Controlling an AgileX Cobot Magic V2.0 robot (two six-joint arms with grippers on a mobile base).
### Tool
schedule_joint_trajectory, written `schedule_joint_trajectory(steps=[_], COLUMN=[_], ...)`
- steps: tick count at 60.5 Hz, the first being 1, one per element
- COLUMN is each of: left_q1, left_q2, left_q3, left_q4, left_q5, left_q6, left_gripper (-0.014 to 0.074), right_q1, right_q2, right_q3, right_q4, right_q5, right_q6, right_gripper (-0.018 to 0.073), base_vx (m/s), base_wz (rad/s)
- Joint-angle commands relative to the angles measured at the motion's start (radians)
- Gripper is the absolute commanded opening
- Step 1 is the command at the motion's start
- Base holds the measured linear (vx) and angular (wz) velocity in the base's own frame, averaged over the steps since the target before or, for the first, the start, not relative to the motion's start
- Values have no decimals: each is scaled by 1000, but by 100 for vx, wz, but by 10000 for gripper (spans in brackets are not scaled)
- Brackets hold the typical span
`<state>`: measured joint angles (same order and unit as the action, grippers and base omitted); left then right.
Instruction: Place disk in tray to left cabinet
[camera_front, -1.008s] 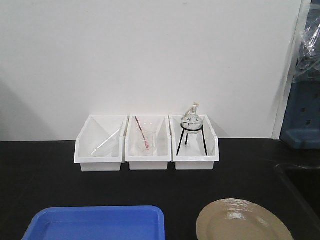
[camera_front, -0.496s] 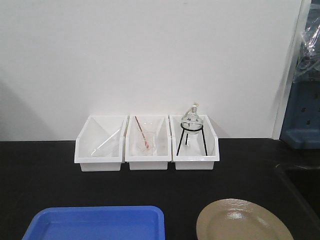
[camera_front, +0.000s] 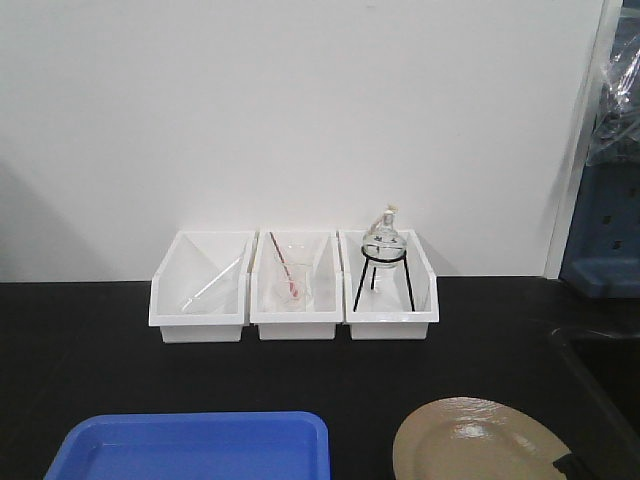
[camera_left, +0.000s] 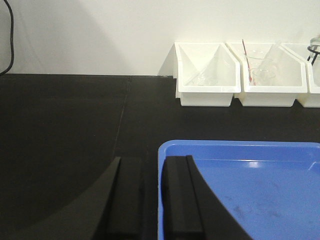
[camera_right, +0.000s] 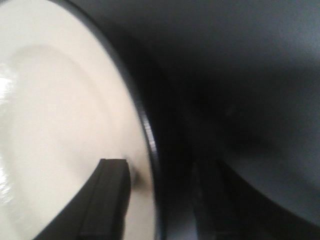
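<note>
The tan disk (camera_front: 480, 445) with a thin black rim lies on the black table at the front right. It fills the left of the right wrist view (camera_right: 60, 110). My right gripper (camera_right: 160, 195) is open. One finger (camera_right: 112, 200) is over the disk's inside and the other is outside the rim, so the jaws straddle the disk's right edge. Its tip shows in the front view (camera_front: 566, 468). The blue tray (camera_front: 190, 445) lies at the front left. My left gripper (camera_left: 152, 200) has its jaws a little apart well above the table. The cabinet is out of view.
Three white open-front bins (camera_front: 295, 285) with glassware stand against the white wall behind the tray and disk. A dark sink recess (camera_front: 600, 370) is at the table's right edge. A glass-fronted unit with blue items (camera_front: 610, 200) stands at the far right.
The tip of my right gripper has come into the front view at the disk's lower right edge. The tray, disk and bins have not moved.
</note>
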<state>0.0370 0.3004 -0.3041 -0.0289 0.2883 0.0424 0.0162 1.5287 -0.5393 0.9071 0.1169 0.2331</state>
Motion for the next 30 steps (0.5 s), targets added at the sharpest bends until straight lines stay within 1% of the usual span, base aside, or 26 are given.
schedule_joint_trajectory(steps=[1, 10, 24, 30], left_q1=[-5, -5, -5, -5], left_q2=[12, 12, 12, 12], left_q3=[-32, -32, -32, -32], left_q4=[-8, -8, -8, -8], left_q5=[-81, -81, -81, -81], left_q6=[-9, -9, -9, -9], left_gripper=[275, 275, 275, 275], right_q1=[-5, -5, -5, -5], right_q2=[-3, 15, 12, 12], right_q3=[-29, -29, -29, -29], right_q4=[12, 17, 17, 17], right_q5=[-23, -20, -4, 3], right_q6=[-10, -10, -10, -10], right_gripper=[305, 207, -13, -11], base_vx=[0, 0, 0, 0], base_wz=[0, 0, 0, 0])
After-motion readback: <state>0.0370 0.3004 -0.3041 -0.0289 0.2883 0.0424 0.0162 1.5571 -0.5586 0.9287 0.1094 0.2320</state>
